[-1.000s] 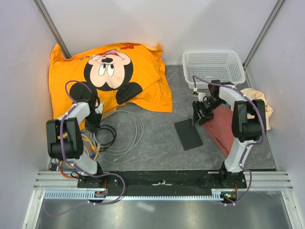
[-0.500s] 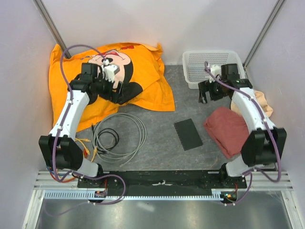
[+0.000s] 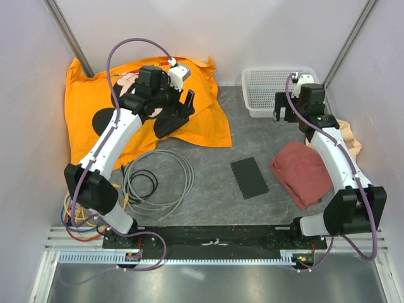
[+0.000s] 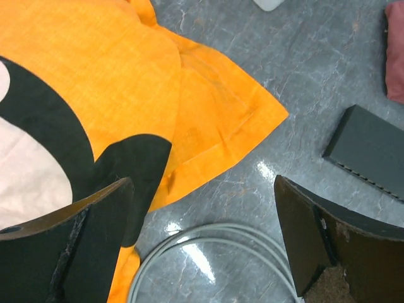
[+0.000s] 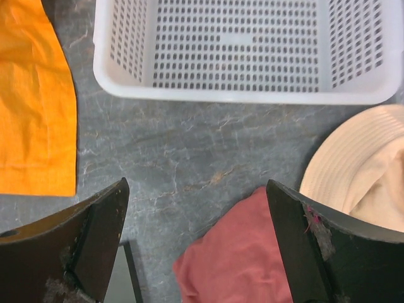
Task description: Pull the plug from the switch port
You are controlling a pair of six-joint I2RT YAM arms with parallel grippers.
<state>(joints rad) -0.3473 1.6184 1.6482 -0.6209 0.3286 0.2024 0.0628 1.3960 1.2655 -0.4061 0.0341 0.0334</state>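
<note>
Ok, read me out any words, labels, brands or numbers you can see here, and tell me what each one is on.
No text can be read in any view.
On the orange cloth: a cartoon mouse print only; a scrap of red print at its far edge is mostly hidden and too small to read.
On the switch and the white basket: no label shows.

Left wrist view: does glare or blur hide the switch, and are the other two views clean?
Left wrist: bright glare patches on the table near the grey cable, but the switch is sharp and glare-free. Right wrist: evenly lit, with the basket mesh crisp. Top external: soft even light, no visible blur.
</note>
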